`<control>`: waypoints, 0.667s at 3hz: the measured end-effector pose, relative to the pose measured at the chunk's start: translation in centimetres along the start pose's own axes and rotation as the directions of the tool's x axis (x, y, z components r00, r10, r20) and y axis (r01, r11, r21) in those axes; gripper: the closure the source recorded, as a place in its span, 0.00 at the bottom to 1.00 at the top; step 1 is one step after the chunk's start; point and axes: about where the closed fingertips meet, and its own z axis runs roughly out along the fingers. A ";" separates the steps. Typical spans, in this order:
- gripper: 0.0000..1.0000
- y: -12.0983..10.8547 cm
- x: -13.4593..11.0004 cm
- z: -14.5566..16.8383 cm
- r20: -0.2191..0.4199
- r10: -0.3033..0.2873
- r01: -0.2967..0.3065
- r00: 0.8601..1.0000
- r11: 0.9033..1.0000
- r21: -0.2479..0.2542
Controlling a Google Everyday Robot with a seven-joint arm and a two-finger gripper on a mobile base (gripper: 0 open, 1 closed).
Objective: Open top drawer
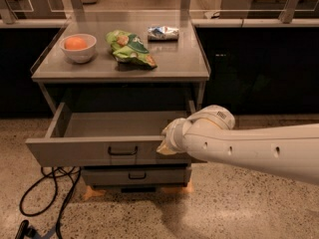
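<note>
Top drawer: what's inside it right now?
The top drawer shows only bare grey tray floor. Its right front corner is hidden behind the gripper, which sits at the drawer's front edge, and the arm.

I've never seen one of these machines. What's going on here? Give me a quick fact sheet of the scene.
Top drawer: pulled well out, grey interior showing
Gripper: at the drawer front, right of the black handle
Tabletop: white bowl holding something orange, green bag, blue-and-white packet
Below: smaller drawer, shut
Floor: black cable at left
</note>
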 end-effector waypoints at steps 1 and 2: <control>1.00 1.3 1.1 -2.0 -0.011 0.004 -0.004 1.000 1.000 0.014; 1.00 1.9 1.3 -2.9 -0.015 0.005 -0.005 1.000 1.000 0.019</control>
